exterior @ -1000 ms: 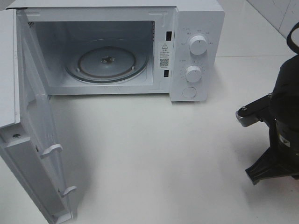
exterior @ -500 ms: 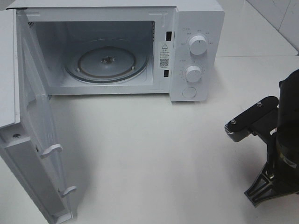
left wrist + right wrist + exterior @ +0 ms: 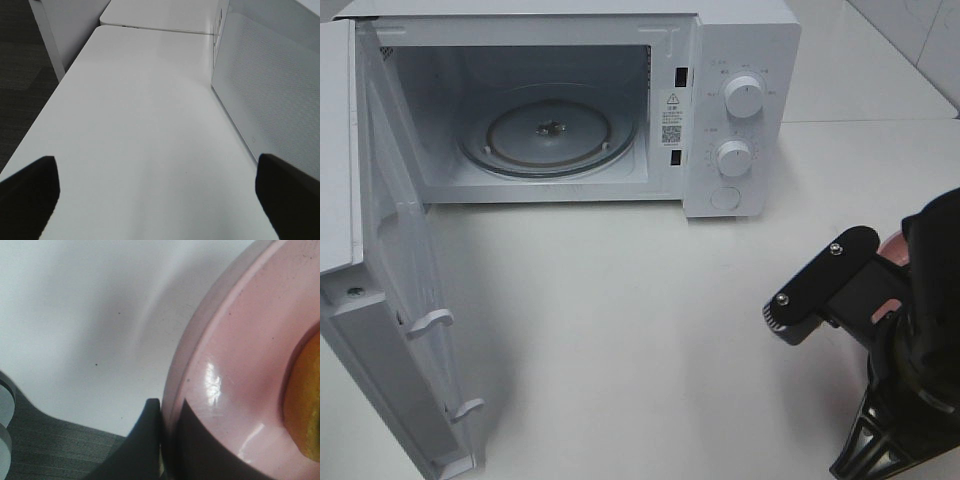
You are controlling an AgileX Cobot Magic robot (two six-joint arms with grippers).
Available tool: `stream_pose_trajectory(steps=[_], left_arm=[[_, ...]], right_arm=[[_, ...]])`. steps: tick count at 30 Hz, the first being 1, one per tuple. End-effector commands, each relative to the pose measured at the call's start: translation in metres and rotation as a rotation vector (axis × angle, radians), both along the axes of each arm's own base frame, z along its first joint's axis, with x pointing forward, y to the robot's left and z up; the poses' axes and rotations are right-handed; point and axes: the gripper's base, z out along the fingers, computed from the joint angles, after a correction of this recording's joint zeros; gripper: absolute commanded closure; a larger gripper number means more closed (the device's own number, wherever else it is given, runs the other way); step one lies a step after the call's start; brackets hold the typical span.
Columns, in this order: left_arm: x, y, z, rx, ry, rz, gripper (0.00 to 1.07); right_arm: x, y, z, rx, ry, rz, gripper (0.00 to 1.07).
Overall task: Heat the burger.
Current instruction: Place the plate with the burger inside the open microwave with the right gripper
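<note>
White table (image 3: 620, 330) is carrying a microwave (image 3: 740, 40) along its far edge. Its door (image 3: 380, 300) is hanging wide open toward the near left corner, and the glass turntable (image 3: 550, 130) is lying bare inside. The left gripper (image 3: 155, 167) is hovering over the table beside a perforated white panel (image 3: 270, 100), jaws standing fully apart and holding nothing. Near the right edge, the right gripper (image 3: 167, 435) is pinching the rim of a pink plate (image 3: 235, 365), jaws closed on it. The burger (image 3: 306, 400) is sitting on that plate, just inward of the pinched rim. In the high view the right arm (image 3: 920, 350) is bending low and hiding it. The cavity is lying toward the far left of the plate, so the right arm is judged the nearer. Being round, the burger is offering no long axis to align.
</note>
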Motion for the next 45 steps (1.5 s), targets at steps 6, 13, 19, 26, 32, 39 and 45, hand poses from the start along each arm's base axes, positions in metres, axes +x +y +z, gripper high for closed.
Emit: stream_pose_trajectory(steps=[6, 13, 19, 26, 32, 39, 45], left_arm=[[-0.002, 0.0, -0.001, 0.001, -0.016, 0.002, 0.07], [-0.002, 0.0, -0.001, 0.001, -0.016, 0.002, 0.07], [-0.002, 0.0, -0.001, 0.001, -0.016, 0.002, 0.07], [-0.002, 0.0, -0.001, 0.001, -0.016, 0.002, 0.07], [-0.002, 0.0, -0.001, 0.001, -0.016, 0.002, 0.07], [-0.002, 0.0, -0.001, 0.001, -0.016, 0.002, 0.07], [-0.002, 0.0, -0.001, 0.001, -0.016, 0.002, 0.07]], right_arm=[[-0.015, 0.011, 0.003, -0.084, -0.029, 0.192, 1.07], [-0.022, 0.02, 0.005, -0.102, -0.05, 0.306, 1.07], [-0.027, 0.028, 0.003, -0.112, -0.011, 0.464, 1.07], [-0.026, 0.033, 0.002, -0.136, 0.024, 0.635, 1.07], [-0.023, 0.034, 0.004, -0.171, 0.005, 0.702, 1.07], [-0.018, 0.038, 0.007, -0.187, -0.052, 0.768, 1.07], [-0.015, 0.045, 0.008, -0.171, -0.097, 0.845, 1.07]])
